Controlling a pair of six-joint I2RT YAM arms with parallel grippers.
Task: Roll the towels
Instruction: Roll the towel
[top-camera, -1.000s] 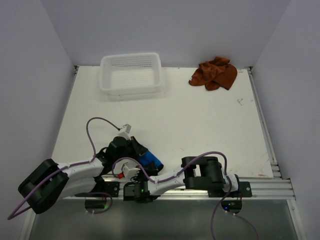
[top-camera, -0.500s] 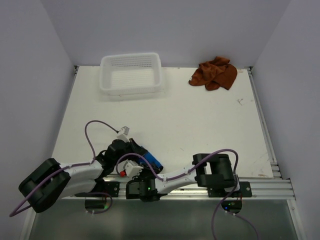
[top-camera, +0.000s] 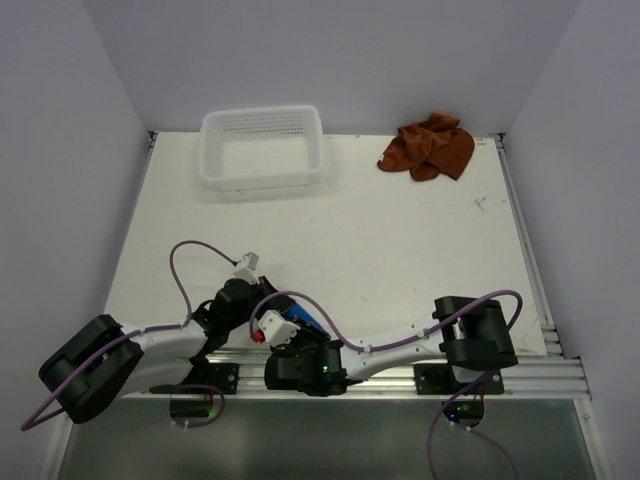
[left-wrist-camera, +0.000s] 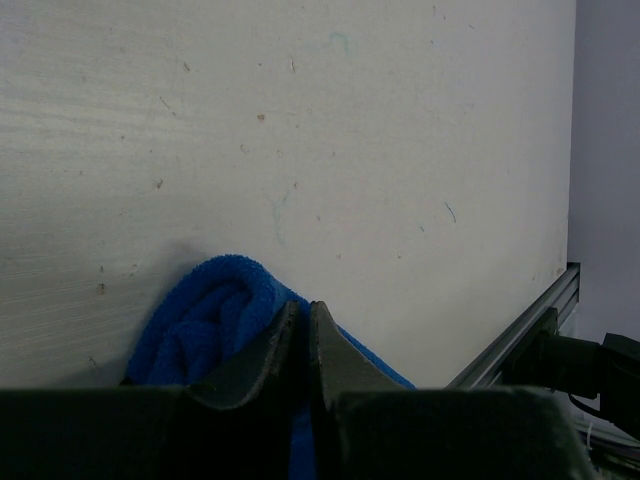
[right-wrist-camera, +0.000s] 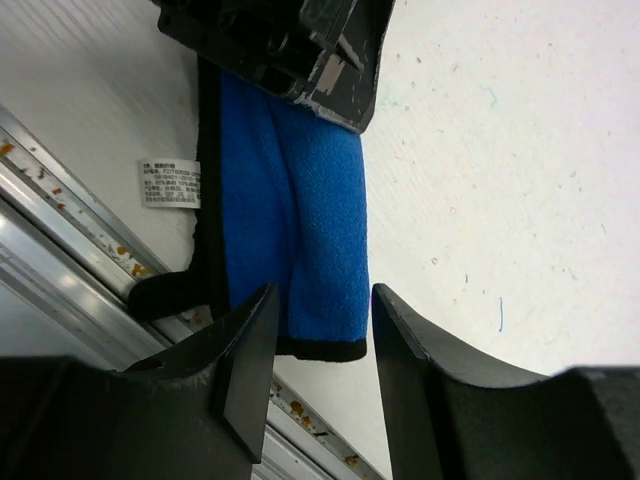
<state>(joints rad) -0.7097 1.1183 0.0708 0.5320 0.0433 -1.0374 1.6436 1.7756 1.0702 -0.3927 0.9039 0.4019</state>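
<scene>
Bench: white top (top-camera: 400, 250) between pale lilac walls, with a metal rail along the near edge.
Blue towel (right-wrist-camera: 300, 200): at the near edge, left of the middle, touching the rail.
Left end effector (left-wrist-camera: 303, 315): clenched on the blue towel's far end.
Right end effector (right-wrist-camera: 320, 300): released, fingers spread to either side of the towel's near end.
Towel's look: bright blue fleece, bunched lengthwise, black-trimmed hem, white label (right-wrist-camera: 170, 183) beside it.
Rust-brown towel (top-camera: 430, 147): crumpled at the far right corner.
</scene>
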